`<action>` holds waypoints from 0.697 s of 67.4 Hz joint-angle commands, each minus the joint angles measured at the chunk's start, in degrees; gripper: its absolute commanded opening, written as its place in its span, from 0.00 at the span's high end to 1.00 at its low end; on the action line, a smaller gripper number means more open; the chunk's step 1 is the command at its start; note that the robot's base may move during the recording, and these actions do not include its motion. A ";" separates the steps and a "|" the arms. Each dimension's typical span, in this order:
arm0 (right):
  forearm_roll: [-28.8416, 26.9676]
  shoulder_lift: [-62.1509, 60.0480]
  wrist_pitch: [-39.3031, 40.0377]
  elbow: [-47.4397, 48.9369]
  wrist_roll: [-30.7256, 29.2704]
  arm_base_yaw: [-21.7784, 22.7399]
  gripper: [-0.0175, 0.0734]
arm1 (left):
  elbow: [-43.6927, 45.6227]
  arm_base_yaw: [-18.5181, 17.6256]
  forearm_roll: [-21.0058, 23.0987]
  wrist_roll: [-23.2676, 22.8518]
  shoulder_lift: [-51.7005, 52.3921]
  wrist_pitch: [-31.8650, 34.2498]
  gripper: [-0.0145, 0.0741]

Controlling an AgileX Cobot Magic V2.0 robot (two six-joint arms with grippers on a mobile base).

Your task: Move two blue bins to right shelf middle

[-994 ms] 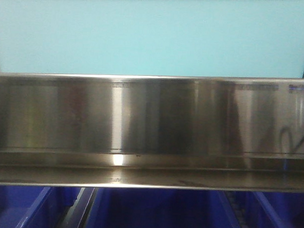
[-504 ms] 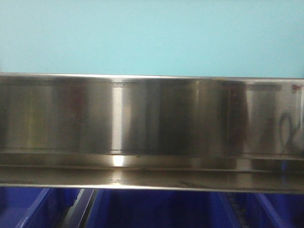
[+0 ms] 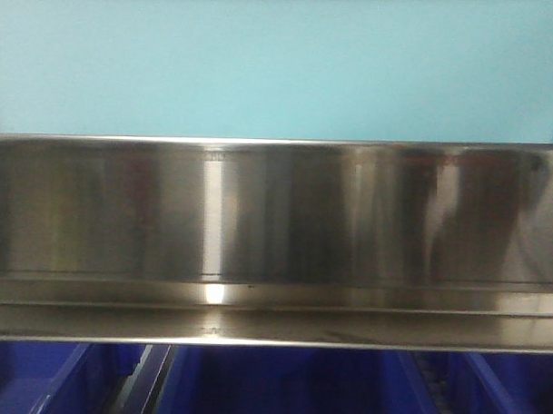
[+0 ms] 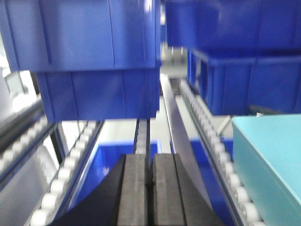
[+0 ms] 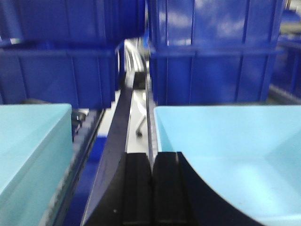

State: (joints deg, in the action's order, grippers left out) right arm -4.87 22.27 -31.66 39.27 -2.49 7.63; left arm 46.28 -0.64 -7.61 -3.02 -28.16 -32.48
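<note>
Dark blue bins fill the shelf ahead: a stacked pair [image 4: 94, 56] at upper left and others [image 4: 235, 47] at upper right in the left wrist view, and more [image 5: 211, 52] [image 5: 61, 56] stacked in the right wrist view. My left gripper [image 4: 150, 162] is shut with nothing between its pads, hanging over a roller lane short of those bins. My right gripper [image 5: 151, 160] is shut and empty too, between two light blue bins [image 5: 225, 150] [image 5: 28, 146]. The front view shows a light blue bin [image 3: 281, 66] above a steel beam and dark blue bins [image 3: 288, 389] below.
A wide steel shelf beam [image 3: 275, 234] crosses the front view. White roller tracks [image 4: 207, 127] and a metal divider rail [image 5: 117, 141] run between the lanes. A light blue bin corner [image 4: 273, 155] sits at the lower right of the left wrist view, and a dark blue bin [image 4: 108, 165] lies below.
Only the reflections on the right end of the steel beam have shifted; a dark curled shape seen there earlier is gone. The bins and beam stay put.
</note>
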 commanded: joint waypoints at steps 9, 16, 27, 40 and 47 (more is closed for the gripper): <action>0.02 12.46 -2.81 11.49 -0.04 0.17 0.99 | 13.54 -0.35 -0.07 0.00 -14.52 -7.77 0.96; 0.02 15.24 -1.34 13.81 -0.04 0.17 0.99 | 16.09 -0.35 -0.07 0.00 -18.12 -7.67 0.96; -0.44 18.64 3.45 14.15 1.75 0.17 0.99 | 16.44 -0.35 -0.07 -0.01 -22.69 -1.99 0.96; -3.23 28.36 -3.77 18.71 2.49 -1.19 0.98 | 21.30 -0.68 5.00 -0.62 -32.30 -3.62 0.96; -0.53 34.22 -8.94 23.42 3.73 -5.21 0.97 | 27.25 -4.21 4.80 -3.83 -37.21 -8.39 0.96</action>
State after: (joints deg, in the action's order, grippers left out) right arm -7.06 52.54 -37.81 59.61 0.00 5.06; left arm 69.47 -2.27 -3.53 -4.02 -62.37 -38.39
